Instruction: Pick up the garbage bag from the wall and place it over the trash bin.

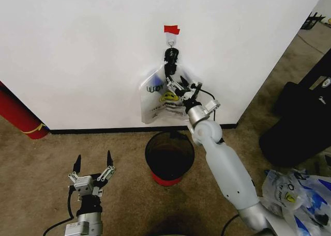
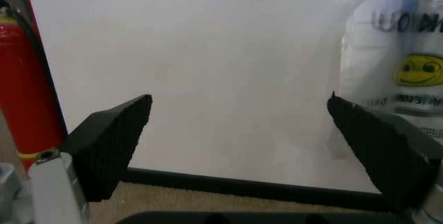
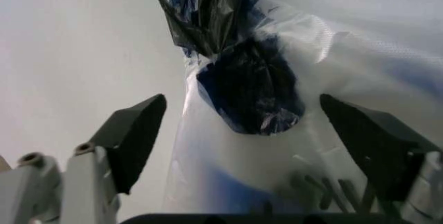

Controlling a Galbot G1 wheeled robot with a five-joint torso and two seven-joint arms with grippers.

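Right pincer [image 1: 182,87] open at the bag [image 1: 161,99] hanging on the wall [image 1: 77,50] above the bin [image 1: 169,156]; left pincer [image 1: 93,163] open, low.

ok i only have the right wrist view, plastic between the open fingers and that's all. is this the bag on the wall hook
Observer: Yes. On the head view the right pincer is raised to the garbage bag, which hangs on the wall under a red tape strip.
Operator: where's the bin
Observer: The trash bin stands on the floor directly below the bag.
Operator: and the left arm
Observer: The left pincer is low, left of the bin, open and holding nothing.
Operator: more bags around
Observer: Yes, similar bags lie on the floor to the robot's right.
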